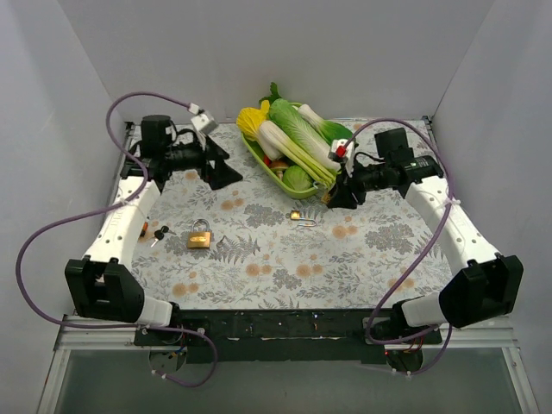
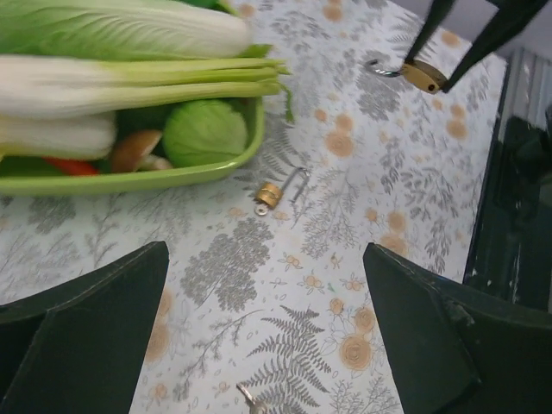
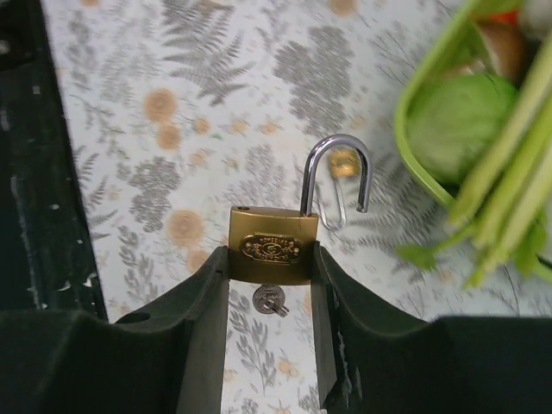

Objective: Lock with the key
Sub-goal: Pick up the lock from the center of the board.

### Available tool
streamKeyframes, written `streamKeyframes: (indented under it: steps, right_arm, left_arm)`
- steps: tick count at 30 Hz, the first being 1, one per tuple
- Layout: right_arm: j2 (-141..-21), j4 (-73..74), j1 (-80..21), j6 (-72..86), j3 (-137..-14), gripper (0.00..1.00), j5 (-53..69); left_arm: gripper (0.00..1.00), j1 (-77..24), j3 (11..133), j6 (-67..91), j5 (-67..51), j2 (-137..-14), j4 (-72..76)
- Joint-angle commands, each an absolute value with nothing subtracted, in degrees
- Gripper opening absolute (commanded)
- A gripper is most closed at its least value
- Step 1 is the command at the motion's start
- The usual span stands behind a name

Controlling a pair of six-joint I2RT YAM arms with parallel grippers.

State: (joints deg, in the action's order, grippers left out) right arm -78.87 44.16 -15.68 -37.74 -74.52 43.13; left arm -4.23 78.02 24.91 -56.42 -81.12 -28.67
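- The right gripper [image 3: 269, 267] is pinching the brass padlock [image 3: 271, 235] by the two flat sides of its body, in the air just off the near-right end of the green tray [image 2: 216, 168].
- Its shackle [image 3: 336, 147] is swung up and open, with the free leg clear of its hole. A key [image 3: 271, 299] sits in the keyway underneath, between the fingers.
- The left gripper [image 2: 266, 259] is spread wide and holds nothing. It hovers over the cloth on the tray's near side.
- Handling, as I read it: solid metal, dense for its size and completely rigid. The smooth brass faces could twist in a two-point pinch once force goes in.
- The body grip looks right and square. The free hand's targets would be the shackle's crown, to press it home, or the key's small head, which offers little to hold.
- The risk is that pushing down on the shackle rotates the lock between the pads.
- A small lock [image 2: 269, 194] lies on the cloth just off the tray's near edge.
- A second padlock [image 1: 200, 235] with loose keys [image 1: 159, 231] lies well away from the tray, toward the left arm.
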Motion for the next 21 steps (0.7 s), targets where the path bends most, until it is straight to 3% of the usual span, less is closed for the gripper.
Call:
streamKeyframes:
  steps: [1,10,17,21]
  right_arm:
    - [-79.0,51.8,-22.3,-43.8,-80.0,0.01,52.7]
    - [-83.9,54.1,-32.2,-42.6,-86.2,0.01,57.4]
    - [-84.1,52.1,-35.1,-40.7,-85.7,0.01,57.2]
    - [-83.4,51.3,-35.9,-39.7,-85.3,0.01,57.0]
  left_arm:
    - [0.98,-14.1,74.4,0.6,-57.2,-75.2,-33.0]
    - [0.78,-29.9,66.4,-20.0,-49.8,-69.3,-28.7]
    - [0.62,-33.3,64.3,-24.4,-48.0,-67.2,-28.2]
    - [0.46,-34.1,63.5,-25.1,-47.7,-66.2,-28.1]
